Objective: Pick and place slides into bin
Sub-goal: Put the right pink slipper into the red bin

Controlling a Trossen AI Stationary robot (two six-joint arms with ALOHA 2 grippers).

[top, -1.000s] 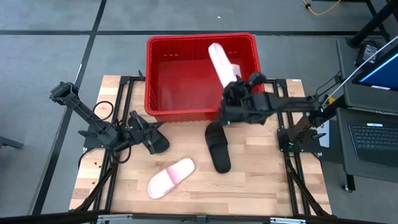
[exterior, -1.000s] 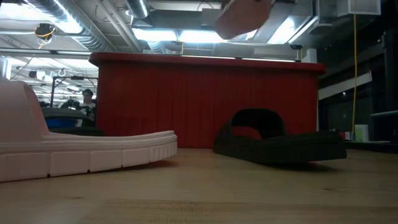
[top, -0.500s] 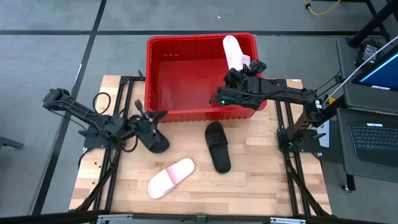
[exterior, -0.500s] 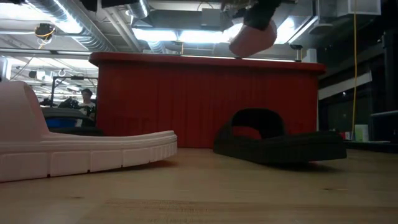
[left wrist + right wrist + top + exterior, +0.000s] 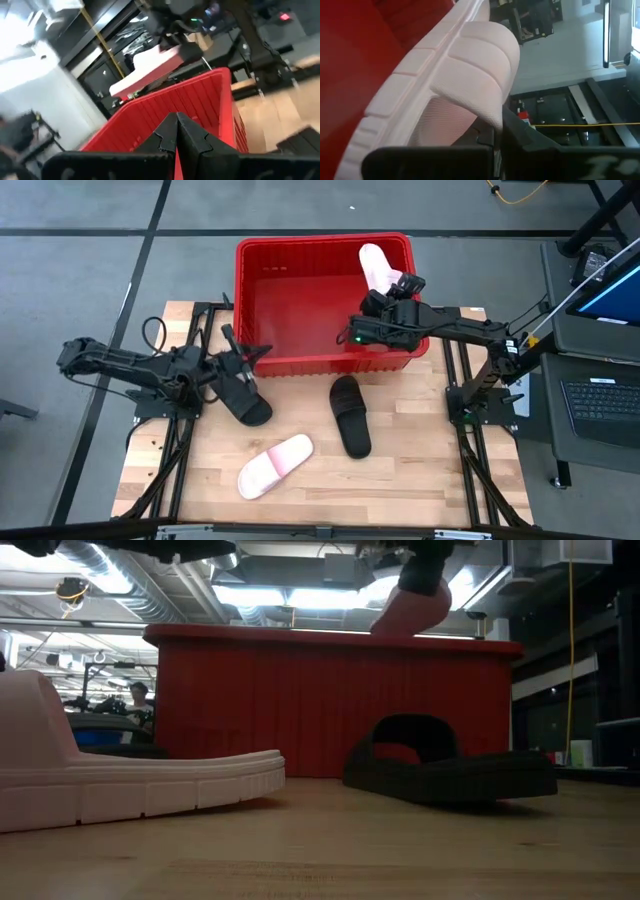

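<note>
While the red bin (image 5: 290,310) stands at the worktop's (image 5: 400,480) far edge, it holds no slide on its floor yet. Above its right-hand side the right gripper (image 5: 392,290) has carried a pale pink slide (image 5: 377,264) slightly toward the bin's far side over the past second, and the low view shows the sandal sinking toward the rim. The jaws are clamped narrow on that slide. That puts the first drop close; I judge a release here would land it inside.

Near the bin's left front corner, the left gripper (image 5: 243,366) has swung sideways toward the bin's near wall; its jaws are pressed fully together. A black slide (image 5: 248,402) lies by it, and it is not gripped. In front of the bin's right half lies a second black slide (image 5: 351,415), untouched, and farther from the bin sits the other pale pink slide (image 5: 274,465).
</note>
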